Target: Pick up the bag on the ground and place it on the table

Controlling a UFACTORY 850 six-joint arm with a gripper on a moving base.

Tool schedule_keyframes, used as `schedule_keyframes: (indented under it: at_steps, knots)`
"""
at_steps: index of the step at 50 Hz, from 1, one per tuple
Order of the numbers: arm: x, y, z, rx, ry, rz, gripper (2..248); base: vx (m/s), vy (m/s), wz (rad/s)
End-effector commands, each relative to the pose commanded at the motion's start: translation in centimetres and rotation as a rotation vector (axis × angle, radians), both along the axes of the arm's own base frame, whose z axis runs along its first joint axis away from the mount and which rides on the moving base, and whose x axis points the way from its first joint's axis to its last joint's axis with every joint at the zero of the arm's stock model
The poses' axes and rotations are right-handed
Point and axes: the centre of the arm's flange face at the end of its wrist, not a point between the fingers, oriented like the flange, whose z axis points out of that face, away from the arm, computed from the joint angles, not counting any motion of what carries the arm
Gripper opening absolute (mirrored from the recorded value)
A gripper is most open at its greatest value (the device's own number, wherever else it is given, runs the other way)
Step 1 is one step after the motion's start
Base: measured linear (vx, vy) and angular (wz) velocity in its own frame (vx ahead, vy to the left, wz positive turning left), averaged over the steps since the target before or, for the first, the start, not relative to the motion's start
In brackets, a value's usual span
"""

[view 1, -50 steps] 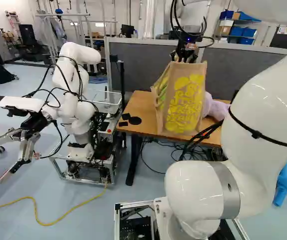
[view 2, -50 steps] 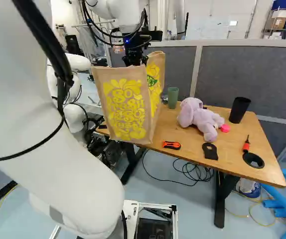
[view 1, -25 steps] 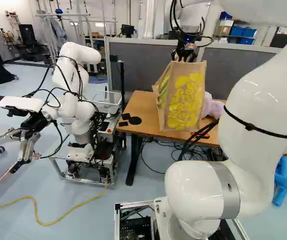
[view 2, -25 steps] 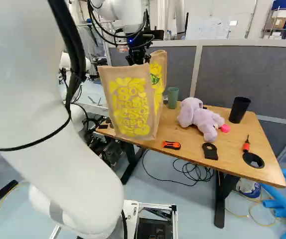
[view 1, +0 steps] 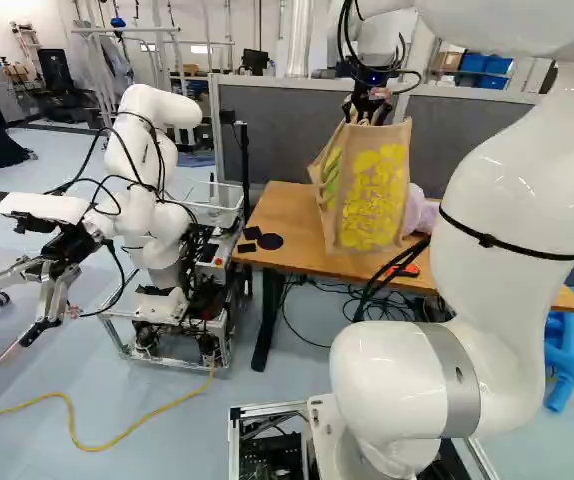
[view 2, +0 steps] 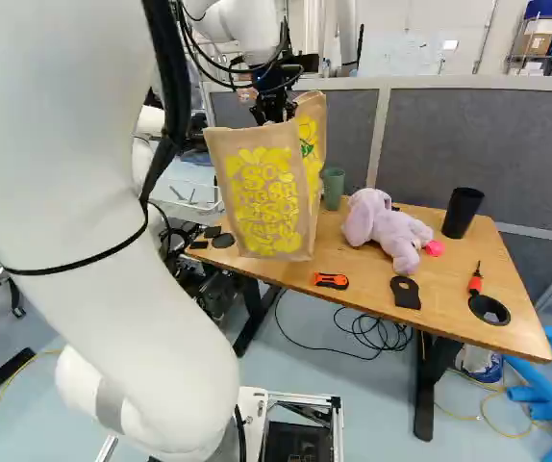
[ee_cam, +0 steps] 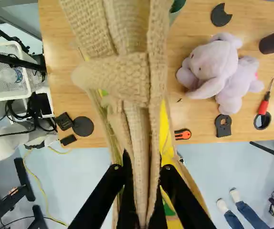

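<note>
Above table (view 2: 372, 298) | pincer (view 2: 273, 114) clamped on bag (view 2: 266, 202) | screwdriver (view 2: 475, 282): right base, wrist views only

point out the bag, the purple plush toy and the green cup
Bag (view 2: 268, 204), right base view, on its printed side
Purple plush toy (view 2: 392, 229), right base view, on its body
Green cup (view 2: 333, 191), right base view, on its wall

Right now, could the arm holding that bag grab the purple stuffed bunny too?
Probably not: its gripper is shut on the bag, so it would likely have to let go first. Otherwise the way looks fairly free: the stuffed bunny lies uncovered on the table beside the bag.
</note>
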Motion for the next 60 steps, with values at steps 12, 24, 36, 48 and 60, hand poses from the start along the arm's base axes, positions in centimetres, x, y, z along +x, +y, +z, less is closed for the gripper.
schedule_keyframes:
  at_steps: [12, 24, 36, 48, 60]
  knots:
    - [1.2, 0.3, 0.0, -0.007, -0.004, 0.011, 21, 0.0, 0.0, 0.0]
    - [2.2, 0.6, 0.0, -0.005, -0.007, 0.019, 21, 0.0, 0.0, 0.0]
    - [3.3, 1.2, 0.0, 0.015, -0.014, 0.023, 21, 0.0, 0.0, 0.0]
    - [4.3, 1.9, 0.0, 0.041, -0.021, 0.027, 21, 0.0, 0.0, 0.0]
    - [5.2, 2.4, 0.0, 0.054, -0.026, 0.032, 21, 0.0, 0.0, 0.0]
